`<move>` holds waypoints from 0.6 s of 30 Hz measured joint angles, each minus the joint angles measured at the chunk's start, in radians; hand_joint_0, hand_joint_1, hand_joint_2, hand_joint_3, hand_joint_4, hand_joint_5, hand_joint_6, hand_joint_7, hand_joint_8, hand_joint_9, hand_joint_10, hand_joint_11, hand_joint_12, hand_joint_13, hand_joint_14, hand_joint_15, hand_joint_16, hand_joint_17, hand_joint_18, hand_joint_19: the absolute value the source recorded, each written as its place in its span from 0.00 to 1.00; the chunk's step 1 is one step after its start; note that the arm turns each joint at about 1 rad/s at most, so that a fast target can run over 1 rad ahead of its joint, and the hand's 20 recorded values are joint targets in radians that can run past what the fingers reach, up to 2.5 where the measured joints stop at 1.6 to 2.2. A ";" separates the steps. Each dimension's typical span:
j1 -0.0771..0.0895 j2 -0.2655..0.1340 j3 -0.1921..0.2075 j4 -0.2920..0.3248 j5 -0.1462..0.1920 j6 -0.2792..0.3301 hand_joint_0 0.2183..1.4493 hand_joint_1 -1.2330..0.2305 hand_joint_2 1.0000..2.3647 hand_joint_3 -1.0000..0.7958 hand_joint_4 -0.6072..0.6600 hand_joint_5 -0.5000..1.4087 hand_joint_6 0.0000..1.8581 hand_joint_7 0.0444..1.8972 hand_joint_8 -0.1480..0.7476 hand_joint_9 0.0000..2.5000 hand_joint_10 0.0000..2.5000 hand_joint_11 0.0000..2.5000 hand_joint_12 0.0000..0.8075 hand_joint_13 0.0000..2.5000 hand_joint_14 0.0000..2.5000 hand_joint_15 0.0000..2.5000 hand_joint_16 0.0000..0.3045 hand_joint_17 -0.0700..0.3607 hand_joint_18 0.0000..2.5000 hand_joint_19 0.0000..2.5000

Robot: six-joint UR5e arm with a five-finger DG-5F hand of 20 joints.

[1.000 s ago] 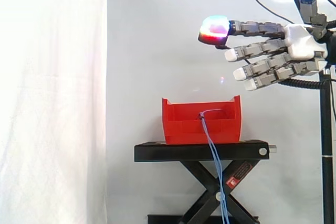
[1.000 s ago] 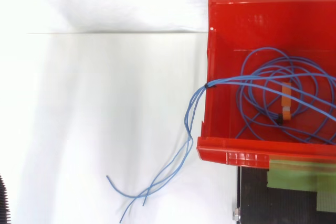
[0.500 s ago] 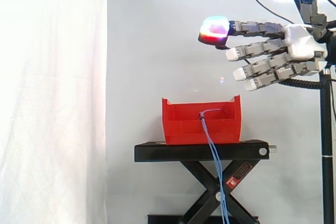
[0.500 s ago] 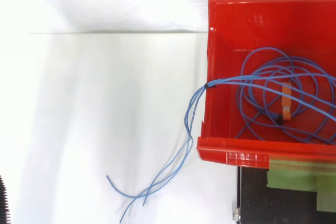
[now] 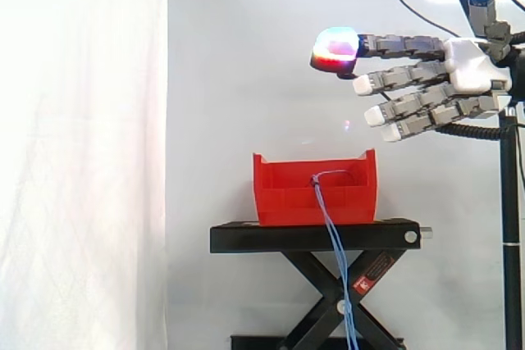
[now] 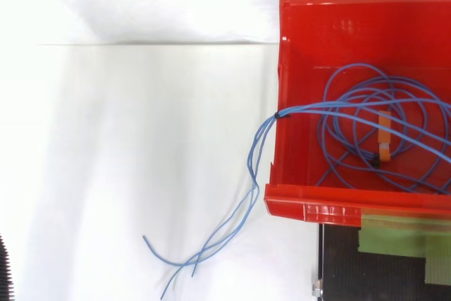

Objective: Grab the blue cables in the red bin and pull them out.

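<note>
Red bin: open-topped, sits on the stand, front wall lower than the sides. From above, its floor carries the coil.

Hand: high at right, well above the bin and right of it. Fingers straight, a little spread, pointing left, holding nothing. Topmost fingertip glows cyan over red, the lower ones white. Thumb stands up with a cyan-green pad at the top edge.

Blue cables: several thin strands in loose overlapping loops on the bin floor, right part of the coil cut by the view's edge. Strands gather at a small dark tie on the rim and pass over it. In the side view they cross the near wall and hang down in front of the stand to the bottom edge. From above, the loose ends fan out and curl apart, well outside the bin.

Orange tag: small strip among the loops, near mid-coil.

Against a second ago: no shift seen in coil, hanging strands or bin. Hand stays in about the same place, same spread.

Room: white curtain at left, plain pale wall behind. Black scissor stand, flat top. Green tape on the stand top just beside the bin's rim.
</note>
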 measured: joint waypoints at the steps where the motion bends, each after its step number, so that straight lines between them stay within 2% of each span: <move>1: 0.000 0.000 0.000 0.000 0.000 0.000 0.36 0.33 0.00 0.00 0.49 0.26 0.00 0.01 0.39 0.06 0.00 0.00 0.48 0.00 0.00 0.00 0.24 0.54 0.00 0.00; 18: 0.000 0.000 0.000 -0.001 0.000 0.000 0.37 0.33 0.00 0.00 0.49 0.26 0.00 0.01 0.39 0.07 0.00 0.00 0.48 0.00 0.00 0.00 0.23 0.53 0.00 0.00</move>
